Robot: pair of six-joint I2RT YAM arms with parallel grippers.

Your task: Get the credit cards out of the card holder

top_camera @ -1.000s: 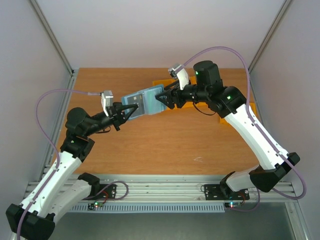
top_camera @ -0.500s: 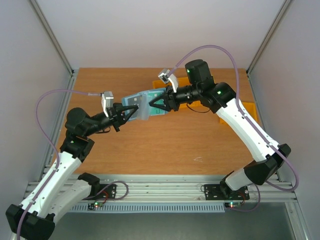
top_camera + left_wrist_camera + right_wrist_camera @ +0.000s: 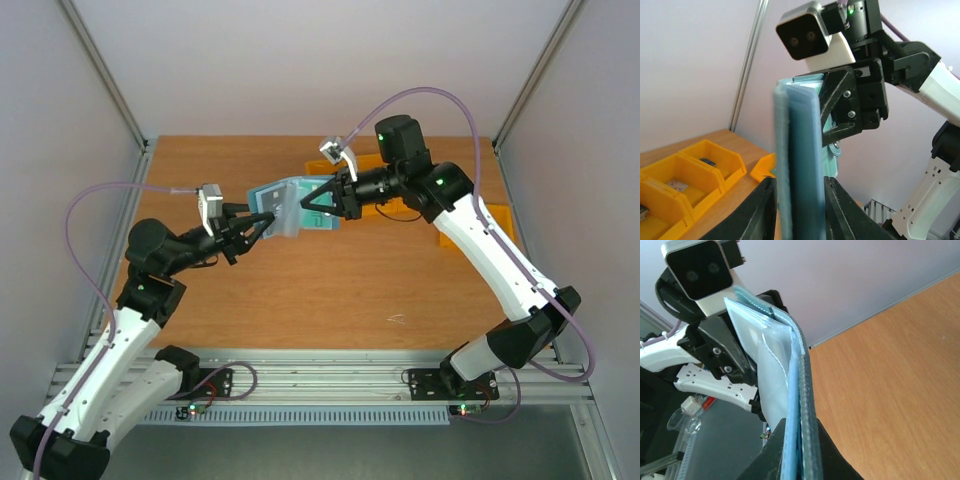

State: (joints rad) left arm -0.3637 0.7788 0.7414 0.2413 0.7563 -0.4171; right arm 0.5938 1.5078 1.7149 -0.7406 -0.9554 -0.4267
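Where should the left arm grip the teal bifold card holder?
The teal bifold card holder hangs upright in the air, clamped from the far side by the right gripper. Pinch the free edge facing the left gripper, fingers straddling both thin panels.

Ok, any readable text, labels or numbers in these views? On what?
None: no readable text in any view.
holder: plain teal faces, no print showing.
bins: no labels; the small items inside are too blurred to read.
right wrist camera: plain housing, no markings.
left wrist camera: plain housing, no markings.
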